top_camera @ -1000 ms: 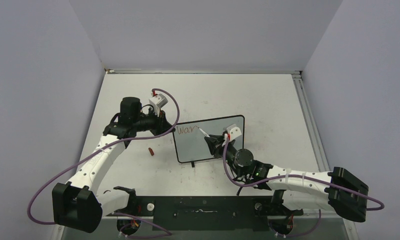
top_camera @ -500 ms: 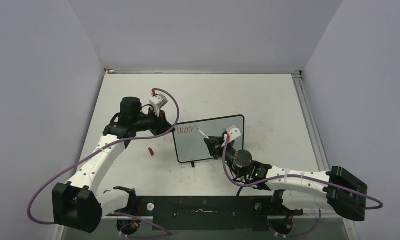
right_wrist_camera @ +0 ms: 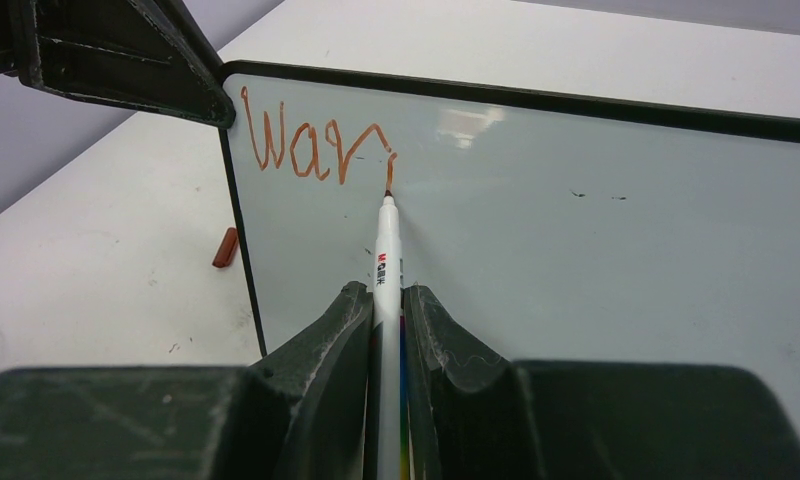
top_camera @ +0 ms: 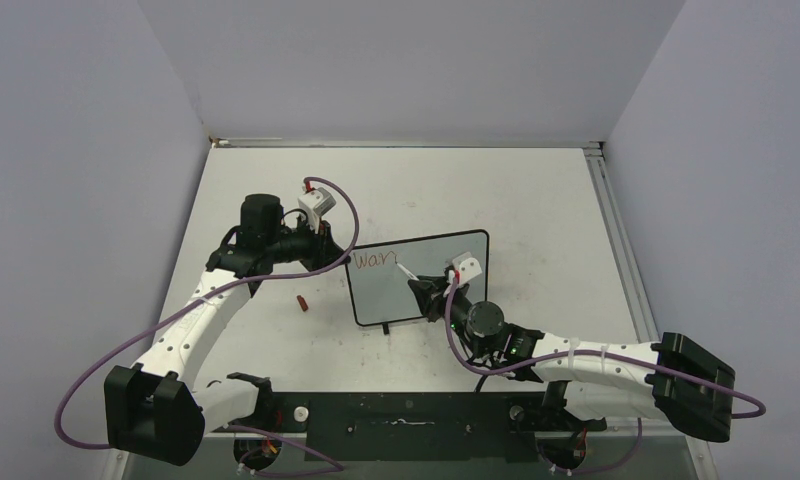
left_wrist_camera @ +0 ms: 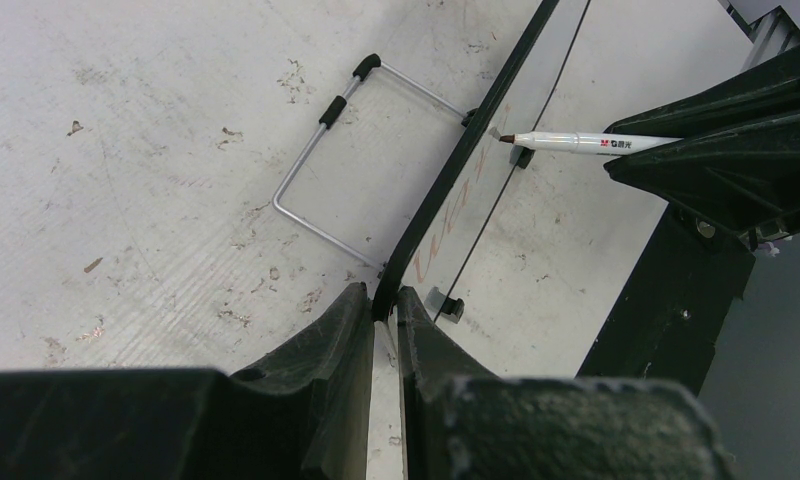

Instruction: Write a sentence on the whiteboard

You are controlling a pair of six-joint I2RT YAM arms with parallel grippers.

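My left pincer (left_wrist_camera: 384, 300) is clamped on the black frame at the left edge of the whiteboard (right_wrist_camera: 596, 230), its fingers nearly meeting around the rim. My right pincer (right_wrist_camera: 386, 305) is closed on a white marker (right_wrist_camera: 385, 245). The marker's tip touches the board at the end of the sentence (right_wrist_camera: 311, 148), which so far reads "War" plus one short stroke, in orange-red.

The whiteboard stands tilted near the middle of the table (top_camera: 536, 195), between my two arms. Only the left wrist view shows me the back, where a wire stand (left_wrist_camera: 329, 110) rests on the table behind the board. Only the right wrist view gives me the letters clearly. A small red piece (top_camera: 300, 301) lies on the table just left of the board, visible from above and from the right wrist.
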